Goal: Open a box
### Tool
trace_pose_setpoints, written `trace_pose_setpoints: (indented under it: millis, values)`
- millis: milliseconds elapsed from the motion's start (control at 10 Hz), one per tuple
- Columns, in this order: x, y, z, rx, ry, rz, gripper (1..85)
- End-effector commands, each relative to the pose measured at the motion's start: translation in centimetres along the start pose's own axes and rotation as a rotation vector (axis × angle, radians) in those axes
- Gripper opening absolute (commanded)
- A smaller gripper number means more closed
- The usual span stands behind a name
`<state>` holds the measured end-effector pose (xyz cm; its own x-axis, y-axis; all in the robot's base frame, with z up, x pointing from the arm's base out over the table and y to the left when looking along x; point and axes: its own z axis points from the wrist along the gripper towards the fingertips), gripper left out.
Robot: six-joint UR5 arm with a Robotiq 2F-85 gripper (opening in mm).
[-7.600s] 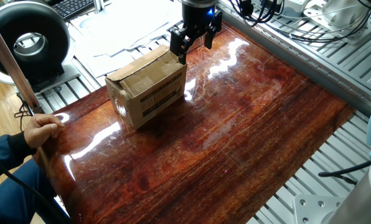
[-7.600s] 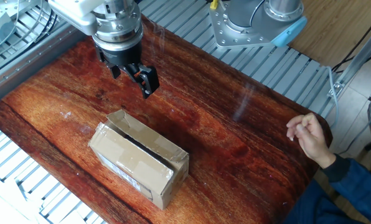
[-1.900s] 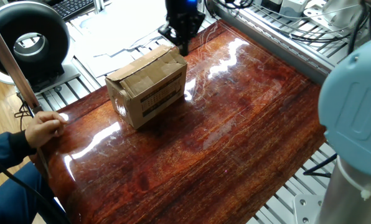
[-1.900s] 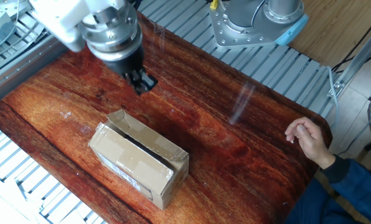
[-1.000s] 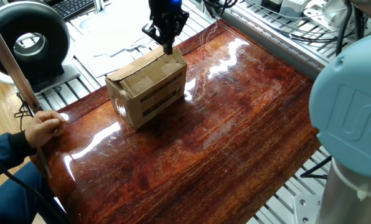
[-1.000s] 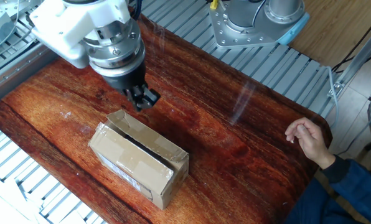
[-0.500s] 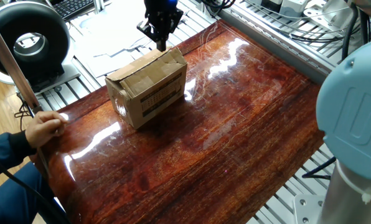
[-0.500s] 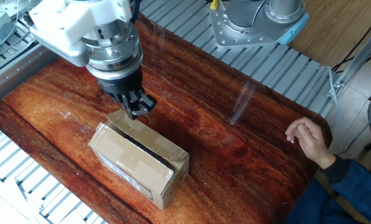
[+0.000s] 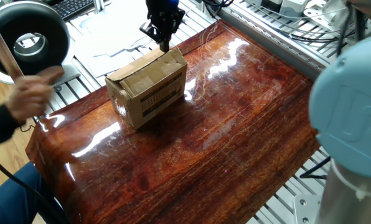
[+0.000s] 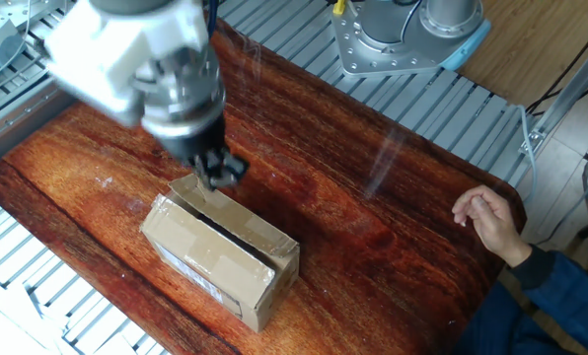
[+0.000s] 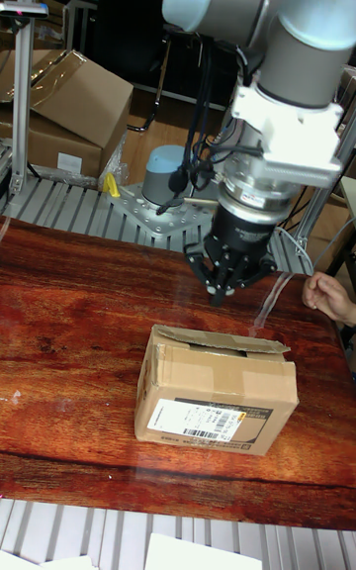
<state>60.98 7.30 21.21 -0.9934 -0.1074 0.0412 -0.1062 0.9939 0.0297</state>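
Observation:
The box [image 9: 149,87] is a small brown carton on the dark wooden table [image 9: 235,124], with a printed label on its long side. A dark slit shows between its top flaps in the other fixed view, where the box [image 10: 215,251] lies at the lower left. My gripper [image 9: 164,42] hangs point-down just above the box's far top edge, its fingers pressed together and holding nothing. In the other fixed view the gripper [image 10: 218,177] is blurred over the raised rear flap. In the tall fixed view the gripper [image 11: 220,295] sits a little above the box [image 11: 218,390].
A person's hand [image 10: 491,222] hovers at the table's edge; in one view it is blurred beside a metal pole. A black round device [image 9: 27,34] stands off the table. The arm's blue-grey joint [image 9: 353,124] fills the right foreground. Cardboard boxes [image 11: 69,115] stand behind.
The gripper shut and moved from beside the box's end to over its far top edge, rising slightly. The person's hand at the pole lifted and blurred.

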Motion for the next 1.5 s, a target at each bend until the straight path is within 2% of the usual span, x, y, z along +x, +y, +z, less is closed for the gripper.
trace_pose_setpoints:
  millis: [0,200,600,700,800,900,1100,1400]
  values:
    - [-3.0,2.2,1.0,0.016,0.018,-0.016,1.0]
    - [-3.9,3.1,1.5,0.019,0.015,-0.026,1.0]
    - [-5.5,3.4,3.2,0.016,-0.016,-0.065,1.0]
    - [-5.8,3.6,3.4,0.016,-0.025,-0.067,1.0]
    - [-6.7,3.6,3.6,0.021,-0.052,-0.069,1.0]
    - [-7.0,3.6,3.7,0.024,-0.058,-0.069,1.0]
    - [-6.4,3.5,4.0,0.025,-0.038,-0.064,1.0]
    - [-5.4,2.8,5.2,0.018,-0.031,-0.07,1.0]
